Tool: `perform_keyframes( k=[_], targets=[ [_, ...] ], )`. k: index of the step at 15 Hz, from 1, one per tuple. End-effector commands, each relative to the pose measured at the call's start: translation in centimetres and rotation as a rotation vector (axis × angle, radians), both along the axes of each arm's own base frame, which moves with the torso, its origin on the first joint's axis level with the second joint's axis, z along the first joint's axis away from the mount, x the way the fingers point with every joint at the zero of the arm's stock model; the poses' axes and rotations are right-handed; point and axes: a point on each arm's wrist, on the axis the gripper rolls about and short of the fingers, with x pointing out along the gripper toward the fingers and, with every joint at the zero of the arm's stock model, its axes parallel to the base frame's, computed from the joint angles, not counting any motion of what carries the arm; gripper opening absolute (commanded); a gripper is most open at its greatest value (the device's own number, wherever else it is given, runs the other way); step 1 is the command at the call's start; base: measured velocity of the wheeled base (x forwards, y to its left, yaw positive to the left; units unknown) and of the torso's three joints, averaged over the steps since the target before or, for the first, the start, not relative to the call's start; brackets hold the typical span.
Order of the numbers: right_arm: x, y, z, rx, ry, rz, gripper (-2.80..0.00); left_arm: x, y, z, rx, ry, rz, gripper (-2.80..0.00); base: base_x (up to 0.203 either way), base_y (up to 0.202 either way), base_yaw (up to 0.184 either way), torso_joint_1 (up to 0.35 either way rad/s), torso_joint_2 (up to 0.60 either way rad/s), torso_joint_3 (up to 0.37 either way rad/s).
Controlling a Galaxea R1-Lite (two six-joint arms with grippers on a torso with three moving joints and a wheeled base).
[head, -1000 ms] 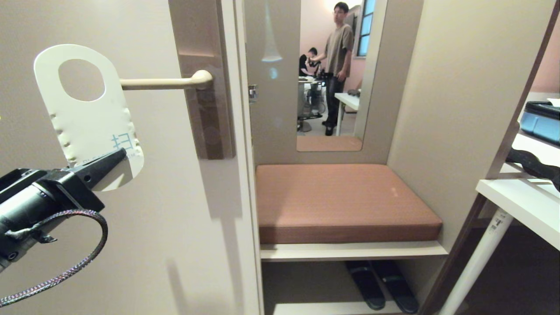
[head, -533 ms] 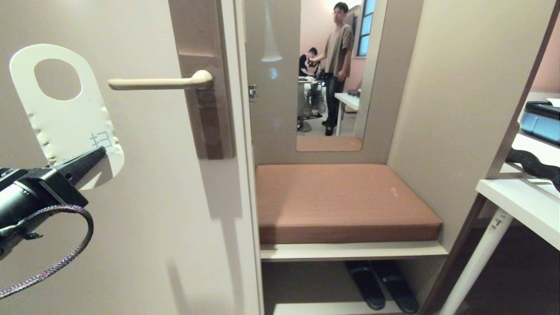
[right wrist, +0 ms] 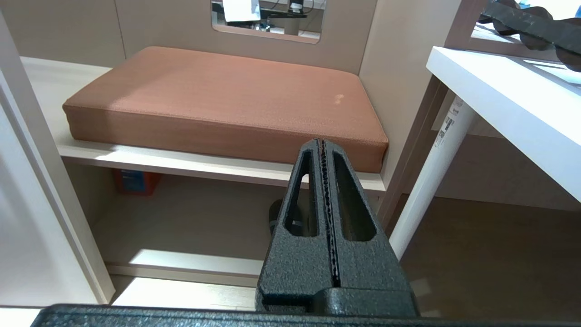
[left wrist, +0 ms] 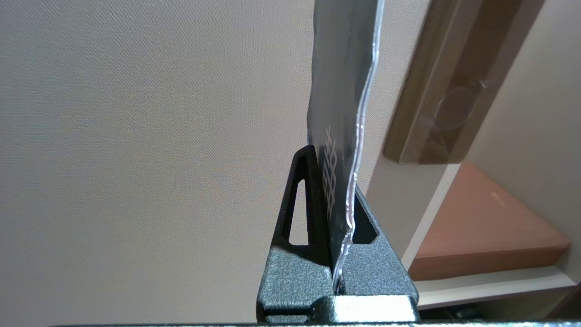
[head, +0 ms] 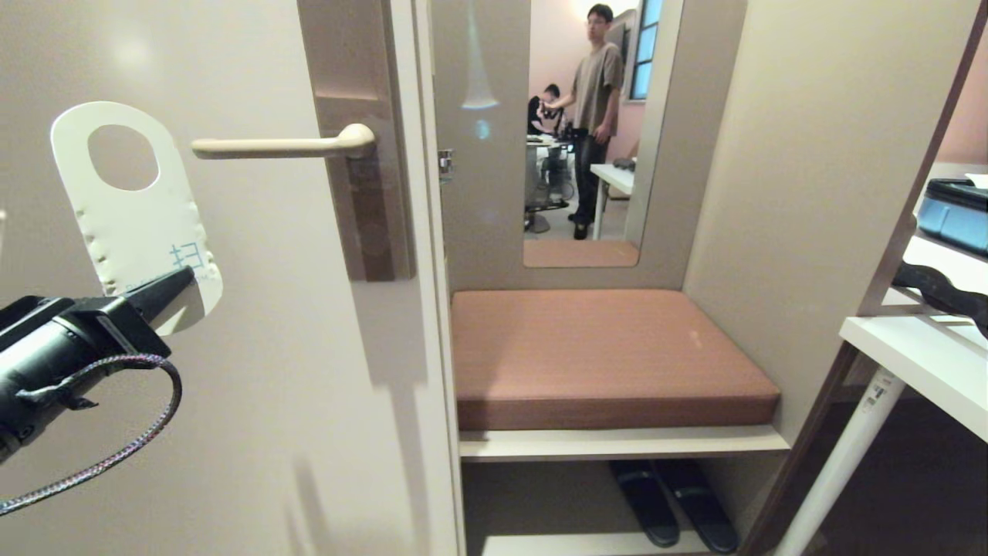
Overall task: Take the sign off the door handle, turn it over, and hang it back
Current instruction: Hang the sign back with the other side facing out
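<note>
1. Gripping the sign (head: 135, 212) by its bottom edge, the left gripper (head: 166, 289) holds it upright, white side out, clear of the door handle (head: 282, 145) and off to its left.
2. Right gripper (right wrist: 323, 150) is pinched closed on nothing, down near the cushioned bench (right wrist: 218, 97).

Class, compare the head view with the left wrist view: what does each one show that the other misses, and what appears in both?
Head view only: the sign's white face and hole, the cream door handle apart from the sign, a mirror with a person, and dark slippers under the bench.

Left wrist view only: the sign's dark face with white print, seen edge-on, pinched between the fingers.

Both: the left gripper shut on the sign's lower end, the door, the brown plate and the brown cushion.
</note>
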Motion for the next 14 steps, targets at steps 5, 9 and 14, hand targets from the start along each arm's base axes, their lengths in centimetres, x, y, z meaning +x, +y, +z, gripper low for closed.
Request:
perform_keyframes(
  k=[5, 9, 14],
  targets=[
    [0.0, 0.0, 0.0, -0.001, 0.000, 0.001, -2.80, 2.1, -0.2, -1.0, 0.020, 0.027, -0.007, -2.80, 0.000, 0.000, 0.000, 0.000, 0.00, 0.000],
    [0.0, 0.0, 0.0, -0.001, 0.000, 0.001, -2.80, 3.0, -0.3, -1.4, 0.026, 0.029, -0.008, -2.80, 0.000, 0.000, 0.000, 0.000, 0.00, 0.000],
    [0.0, 0.0, 0.0, -0.001, 0.000, 0.001, -2.80, 4.7, -0.5, -0.9, 0.034, 0.015, -0.012, -2.80, 0.000, 0.000, 0.000, 0.000, 0.00, 0.000]
  ],
)
